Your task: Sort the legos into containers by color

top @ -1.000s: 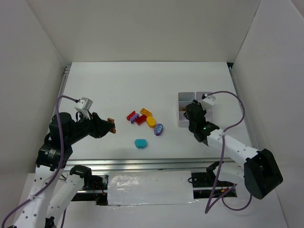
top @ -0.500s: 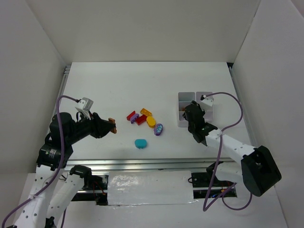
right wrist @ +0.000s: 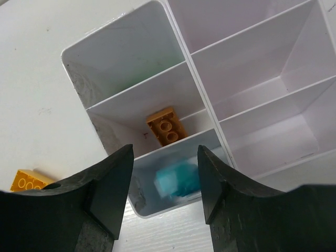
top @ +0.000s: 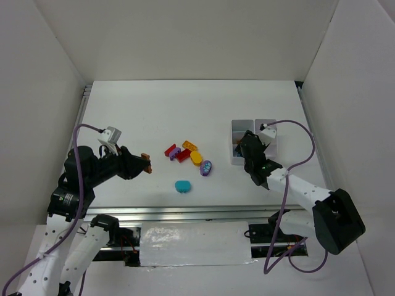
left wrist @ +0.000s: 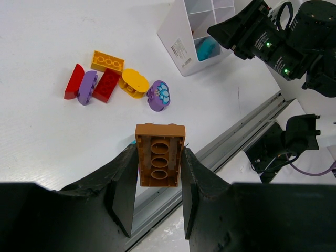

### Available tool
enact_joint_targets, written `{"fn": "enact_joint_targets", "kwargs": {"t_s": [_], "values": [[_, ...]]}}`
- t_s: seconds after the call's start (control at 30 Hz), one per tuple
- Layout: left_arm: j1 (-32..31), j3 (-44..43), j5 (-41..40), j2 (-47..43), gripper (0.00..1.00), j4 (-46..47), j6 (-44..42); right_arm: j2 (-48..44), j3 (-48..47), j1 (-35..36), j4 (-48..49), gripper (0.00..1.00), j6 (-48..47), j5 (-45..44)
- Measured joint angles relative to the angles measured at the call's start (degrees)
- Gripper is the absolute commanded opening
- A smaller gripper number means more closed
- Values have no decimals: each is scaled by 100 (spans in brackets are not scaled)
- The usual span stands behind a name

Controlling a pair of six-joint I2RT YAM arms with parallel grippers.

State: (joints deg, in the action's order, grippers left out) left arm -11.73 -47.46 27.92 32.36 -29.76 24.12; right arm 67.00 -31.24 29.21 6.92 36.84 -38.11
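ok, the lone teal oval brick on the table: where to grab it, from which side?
From above, I'd say, closing across its short width on the two long sides. The teal oval brick lies flat and alone, apart from the cluster, so those sides look free. The right tool is open; the left tool holds a brown brick.

Left hand [top: 143, 163] with brown brick [top: 145, 155], right hand [top: 245, 143] above white tray [top: 243, 124].

White table [top: 259, 98] with a loose brick cluster [top: 183, 154], teal oval [top: 182, 185], white compartment tray [top: 234, 143].
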Motion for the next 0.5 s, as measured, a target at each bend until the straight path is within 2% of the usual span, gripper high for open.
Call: {"fn": "enact_joint_targets", "kwargs": {"t_s": [0.37,0.43,0.5], "values": [[0,2,0,-2,0,0,0,-66,0,0,-24,61,-4,170],[-2,2,4,0,0,2,2,-286,26,0,-24,65,-48,422],[0,2,61,2,0,22,9,-660,92,-2,31,67,-264,1051]]}}
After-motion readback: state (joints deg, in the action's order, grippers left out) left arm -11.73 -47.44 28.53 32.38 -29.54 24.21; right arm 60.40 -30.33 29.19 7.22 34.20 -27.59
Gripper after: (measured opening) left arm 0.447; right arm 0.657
